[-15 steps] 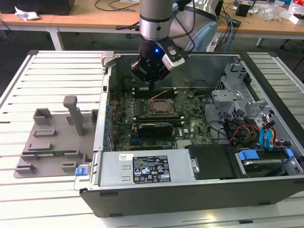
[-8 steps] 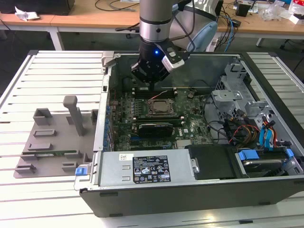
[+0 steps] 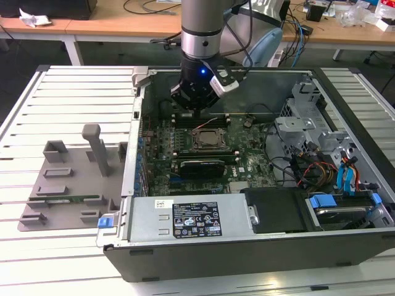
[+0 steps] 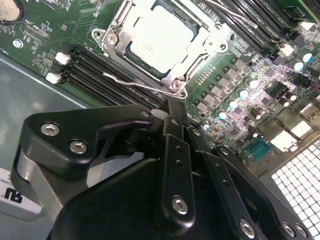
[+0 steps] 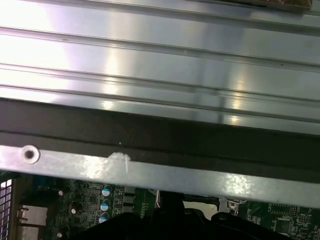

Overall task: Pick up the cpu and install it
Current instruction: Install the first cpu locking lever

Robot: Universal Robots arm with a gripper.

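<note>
Case, board, socket, cpu: end effector poised over the seated chip.

We list, largest first: open case (image 3: 185,228) on the slatted tabletop (image 3: 62,98); green board (image 3: 247,161) inside it; metal-framed socket (image 4: 112,37) with its wire lever beside it; cpu (image 4: 161,39), pale silver top, lying flat within that socket frame. The end effector (image 4: 172,112) hangs just above the board near the socket, fingers pressed together, holding nothing. We judge the cpu light, rigid, smooth-topped and fragile on its underside; best taken by two opposite edges, kept level, never squeezed across the lid.
</note>
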